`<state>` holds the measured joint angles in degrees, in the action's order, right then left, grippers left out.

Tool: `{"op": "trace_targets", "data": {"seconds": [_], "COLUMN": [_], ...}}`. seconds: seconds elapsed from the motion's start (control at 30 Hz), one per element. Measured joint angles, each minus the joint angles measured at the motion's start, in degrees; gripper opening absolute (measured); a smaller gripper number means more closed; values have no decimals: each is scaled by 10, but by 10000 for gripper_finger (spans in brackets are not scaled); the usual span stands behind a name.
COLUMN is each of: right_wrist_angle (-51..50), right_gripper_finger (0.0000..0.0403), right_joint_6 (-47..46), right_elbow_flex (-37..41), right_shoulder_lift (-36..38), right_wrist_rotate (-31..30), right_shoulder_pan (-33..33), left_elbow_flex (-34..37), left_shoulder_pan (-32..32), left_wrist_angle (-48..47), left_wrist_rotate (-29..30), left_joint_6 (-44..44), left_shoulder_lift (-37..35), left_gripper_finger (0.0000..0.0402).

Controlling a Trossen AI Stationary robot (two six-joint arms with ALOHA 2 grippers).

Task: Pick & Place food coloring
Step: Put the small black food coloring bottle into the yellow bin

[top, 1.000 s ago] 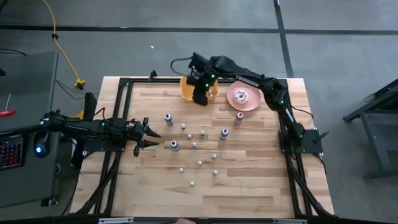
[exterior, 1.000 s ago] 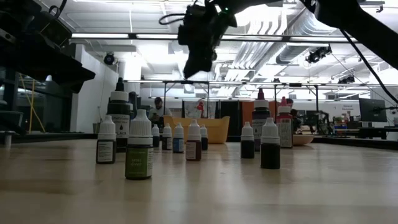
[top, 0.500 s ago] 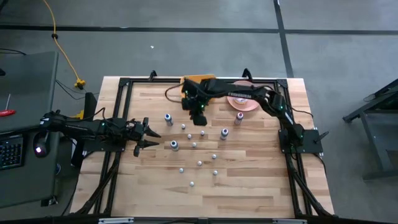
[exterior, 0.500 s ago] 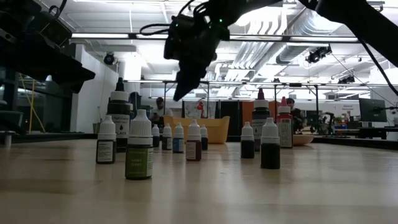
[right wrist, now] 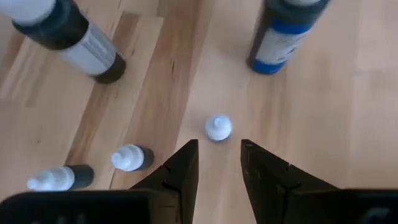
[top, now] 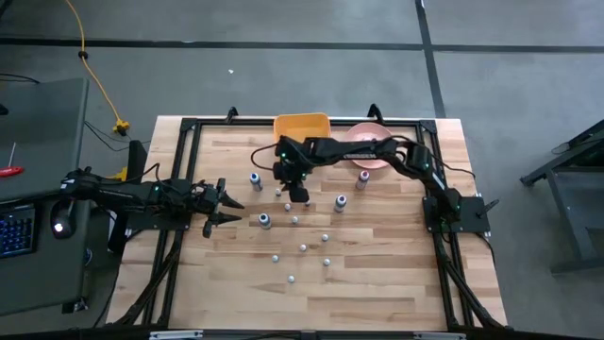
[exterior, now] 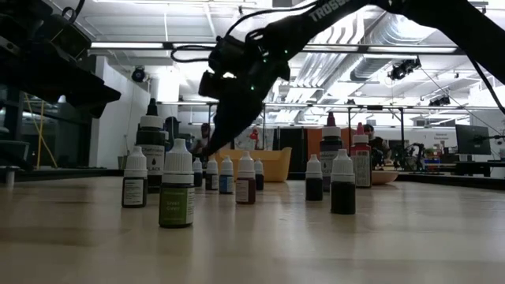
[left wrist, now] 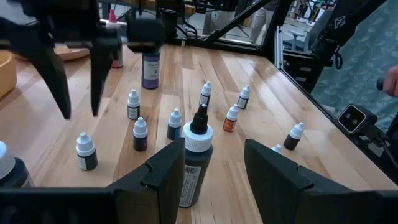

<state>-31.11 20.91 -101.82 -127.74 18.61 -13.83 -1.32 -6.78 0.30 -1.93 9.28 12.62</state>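
Note:
Several small food coloring bottles (top: 294, 220) stand upright on the wooden table, with larger ones among them: a blue one (top: 255, 178) and a black-tipped one (top: 264, 220). My right gripper (top: 298, 193) hangs over the cluster, slanting down, open. In the right wrist view a small white-capped bottle (right wrist: 218, 127) stands just ahead of my right gripper (right wrist: 217, 152), with nothing between the fingers. My left gripper (left wrist: 214, 171) waits open at the table's left, the black-tipped bottle (left wrist: 195, 163) standing ahead of it.
A yellow bowl (top: 302, 127) sits at the far edge, with a pink plate (top: 363, 154) beside it, partly under my right arm. Black frame rails (top: 189, 170) run along the table's sides. Bare wood lies toward the near edge.
My right gripper has come down from above the yellow bowl and moved toward the near edge and left, into the cluster of bottles, tipping its fingers downward. The bowl now shows uncovered. The bottles have stayed put.

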Motion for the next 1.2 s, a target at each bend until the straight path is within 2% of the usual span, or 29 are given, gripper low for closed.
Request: {"op": "trace_targets", "data": {"seconds": [0.13,0.5,1.2], "right_wrist_angle": [45,73,106], "right_gripper_finger": [126,175,169], "right_joint_6": [-4,-16,-29], "right_elbow_flex": [17,35,34], "right_shoulder_lift": [0,-5,-24], "right_wrist_rotate": [21,13,4], "right_shoulder_pan": [2,1,4], "left_elbow_flex": [0,0,0], "left_shoulder_pan": [0,0,0], "left_wrist_angle": [0,0,0], "left_wrist_rotate": [0,0,0], "left_joint_6": [0,0,0], "left_shoulder_lift": [0,0,0], "left_gripper_finger": [163,163,163]}}
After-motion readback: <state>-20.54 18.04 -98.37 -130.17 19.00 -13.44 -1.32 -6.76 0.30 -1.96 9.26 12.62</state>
